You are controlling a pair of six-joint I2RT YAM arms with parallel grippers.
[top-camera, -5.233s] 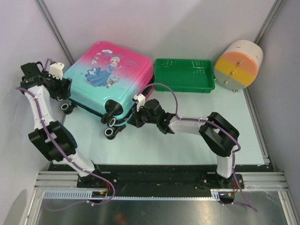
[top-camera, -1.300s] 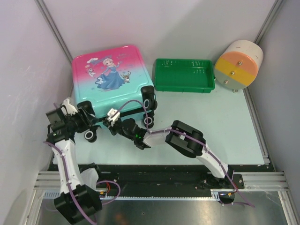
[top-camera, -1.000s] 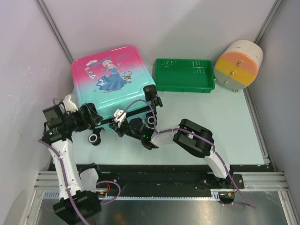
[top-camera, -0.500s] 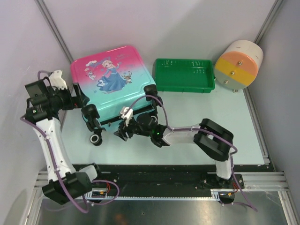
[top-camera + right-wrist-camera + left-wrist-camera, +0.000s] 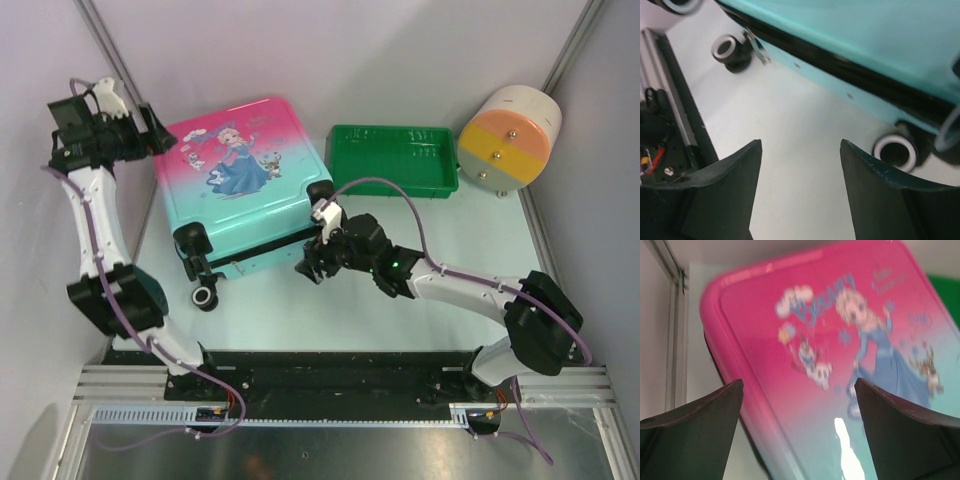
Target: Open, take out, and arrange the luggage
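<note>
Atop the table's far left, seen from above: luggage (image 5: 240, 190), flat, print upward, green tray (image 5: 393, 160) just beside. Left wrist: left gripper (image 5: 798, 385) fingers spread, empty — above the pink end. Right wrist: right gripper (image 5: 801, 145) fingers parted, empty — near a wheel (image 5: 895, 148).

Bright, even light w/ glare streak on luggage (image 5: 830, 365) (left wrist blurry).

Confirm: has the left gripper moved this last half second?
Yes. The left gripper went toward the back wall, from level with the near rim of the green tray to its far rim.
</note>
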